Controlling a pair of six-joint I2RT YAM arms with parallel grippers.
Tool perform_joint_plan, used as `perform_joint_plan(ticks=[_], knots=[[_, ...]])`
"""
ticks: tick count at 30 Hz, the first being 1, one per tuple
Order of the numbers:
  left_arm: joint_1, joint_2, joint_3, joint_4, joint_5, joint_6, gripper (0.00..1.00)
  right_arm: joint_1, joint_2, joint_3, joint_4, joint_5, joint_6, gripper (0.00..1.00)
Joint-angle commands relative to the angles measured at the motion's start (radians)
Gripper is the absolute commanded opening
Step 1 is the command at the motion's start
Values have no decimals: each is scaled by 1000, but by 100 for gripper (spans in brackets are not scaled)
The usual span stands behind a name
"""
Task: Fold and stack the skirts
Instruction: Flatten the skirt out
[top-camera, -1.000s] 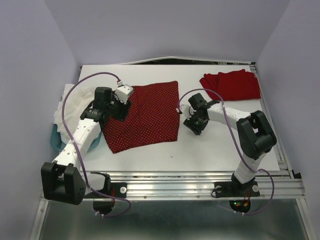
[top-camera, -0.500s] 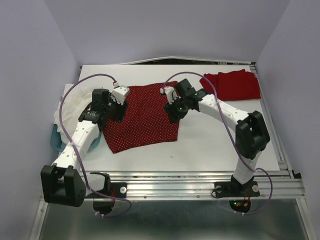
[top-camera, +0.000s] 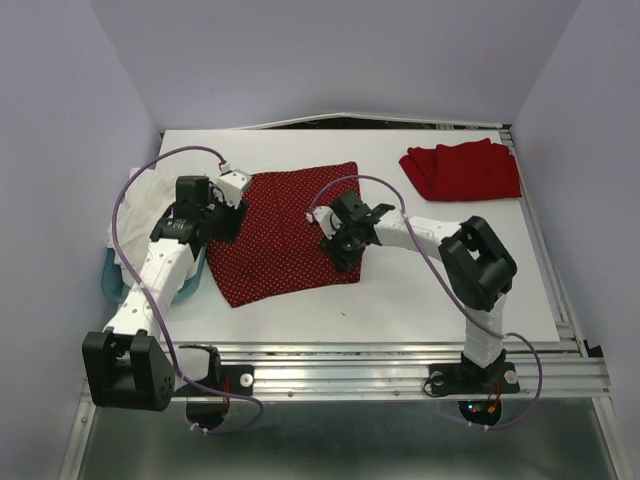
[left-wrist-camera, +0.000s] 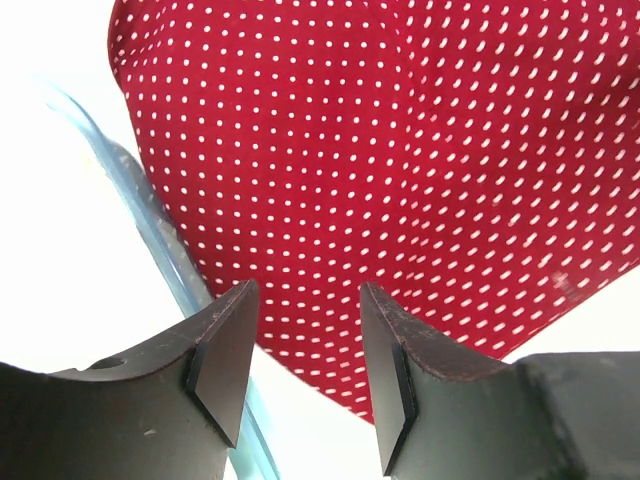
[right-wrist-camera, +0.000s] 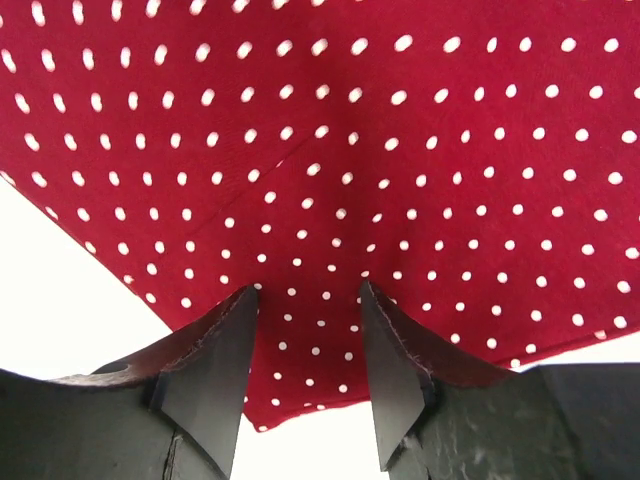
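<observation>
The dark red polka-dot skirt (top-camera: 285, 240) lies spread flat in the middle of the white table. My left gripper (top-camera: 220, 215) is at its left edge, open and empty, with the dotted cloth (left-wrist-camera: 400, 150) just ahead of its fingertips (left-wrist-camera: 232, 345). My right gripper (top-camera: 340, 243) is over the right part of that skirt, open with nothing between its fingers; dotted cloth (right-wrist-camera: 380, 150) fills the right wrist view, and one corner (right-wrist-camera: 265, 415) lies below the jaws. The plain bright red skirt (top-camera: 462, 170) lies folded at the back right.
A light blue bin (top-camera: 117, 282) holding white cloth (top-camera: 145, 205) stands at the table's left edge; its rim (left-wrist-camera: 165, 250) runs beside my left fingers. The table's near edge (top-camera: 380, 345) meets a metal rail.
My right arm swung left from beyond the skirt's right edge to above its right part. My left gripper shifted slightly left at the skirt's left edge.
</observation>
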Motion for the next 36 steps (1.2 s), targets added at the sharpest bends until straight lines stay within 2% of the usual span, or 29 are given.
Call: perform_joint_plan(ticks=[1,4,7,9,11,16,19,22,26,31,32,33,34,36], knots=[[2,-48,3,-63,106,168,55,-6,-51,-179,-72,166,-159,51],[-45,-34,-32,-115,165,316,53,-20,-109,-247,-40,253,-274,51],[-143,27,-96,-146,90,414,45,-32,-154,-234,-25,267,-287,52],[-261,96,-139,-121,12,459,42,-41,-180,-174,-26,252,-282,54],[-339,197,-172,-72,-48,457,36,-52,-218,-100,-26,232,-249,57],[-386,411,-100,-127,-50,489,19,-165,-286,9,-63,183,-201,61],[-432,448,-91,-187,-4,531,14,-341,-332,41,-132,83,-149,61],[-507,475,-86,-210,43,531,10,-446,-346,64,-204,14,-114,61],[-615,541,-20,-258,117,477,4,-481,-352,49,-371,-53,-57,61],[-741,580,131,-276,293,345,2,-492,-347,-68,-405,-133,15,62],[-775,572,179,-241,368,249,10,-503,-318,-116,-393,-141,32,62],[-781,565,192,-227,405,230,14,-520,-310,-132,-384,-137,38,63],[-789,543,213,-212,469,175,26,-532,-303,-158,-359,-136,40,64],[-795,497,228,-157,566,131,39,-552,-281,-172,-312,-124,37,65]])
